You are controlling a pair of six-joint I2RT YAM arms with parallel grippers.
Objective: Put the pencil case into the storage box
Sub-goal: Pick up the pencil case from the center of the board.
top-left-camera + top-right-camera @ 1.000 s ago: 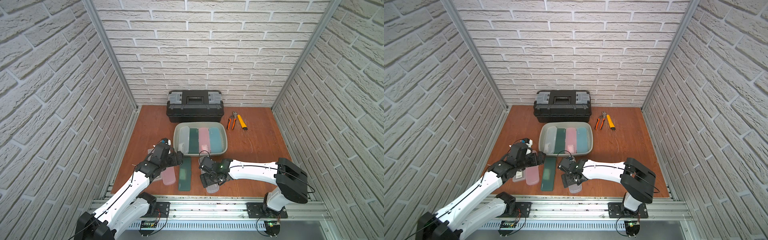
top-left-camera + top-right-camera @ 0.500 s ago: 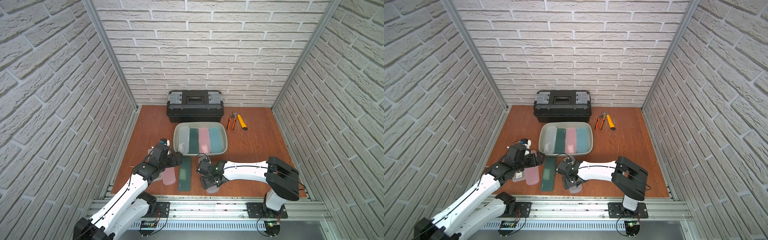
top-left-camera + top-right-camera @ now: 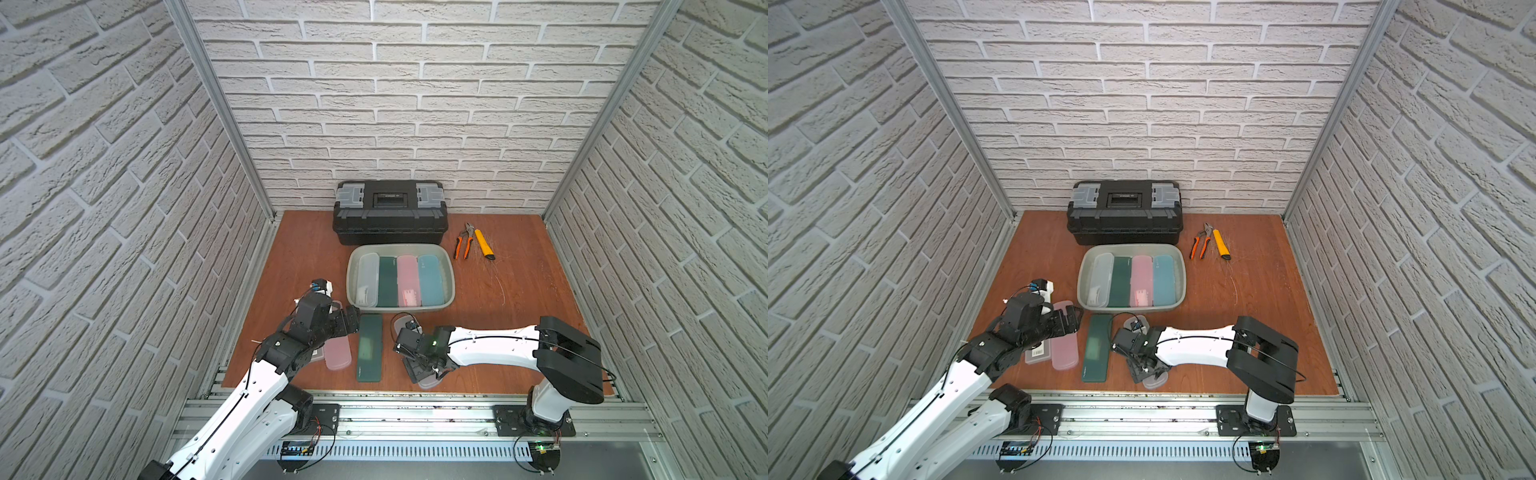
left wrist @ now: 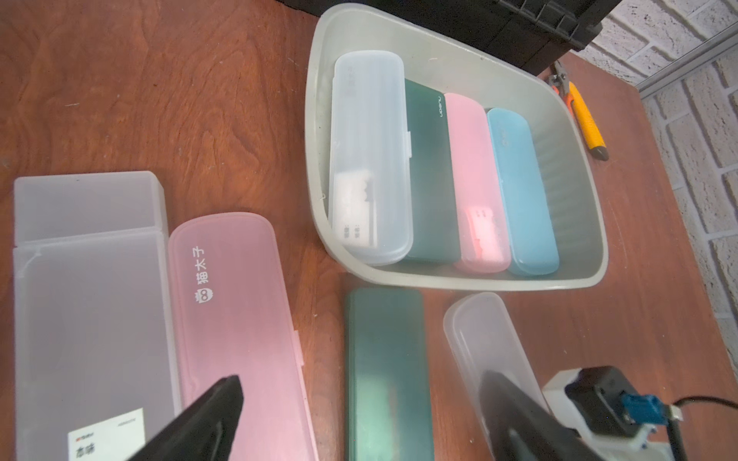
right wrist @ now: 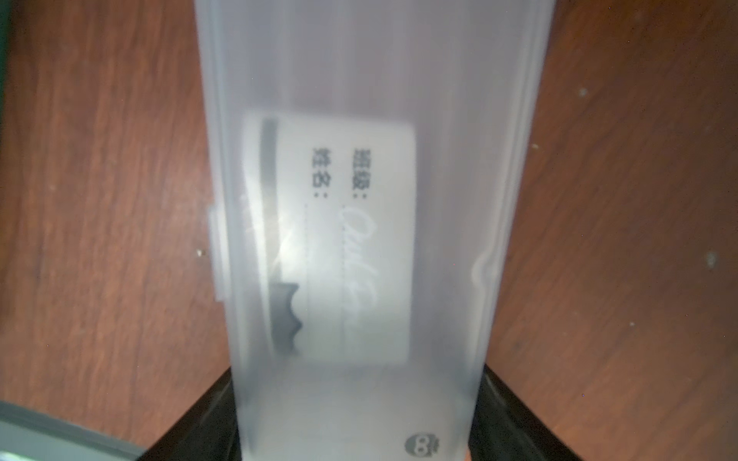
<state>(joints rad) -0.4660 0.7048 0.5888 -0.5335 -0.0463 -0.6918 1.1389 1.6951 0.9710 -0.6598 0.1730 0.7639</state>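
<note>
Storage box [image 3: 400,250] grey-green, frame centre. Inside it: white case [image 3: 368,276], dark green case [image 3: 387,280], pink case [image 3: 407,276], blue case [image 3: 430,278]. Lower centre: loose pink case [image 3: 338,353], loose green case [image 3: 369,347]. Clear case [image 5: 359,72] frosted, white label [image 5: 375,167] with black print. Toolbox [image 3: 390,226] black, grey latches. Pliers [image 3: 466,235] orange-black, knife [image 3: 483,245] yellow. Table [image 3: 519,291] red-brown woodgrain. Walls [image 3: 415,124] white brick pattern.

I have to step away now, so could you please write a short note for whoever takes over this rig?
Left gripper: open, empty, over the pink case and dark green case on the table.
Right gripper: straddles the frosted case on the table; grip unclear.
Done: four cases lie in the storage box.
To do: frosted, pink, dark green and clear square-ended case go in.
</note>
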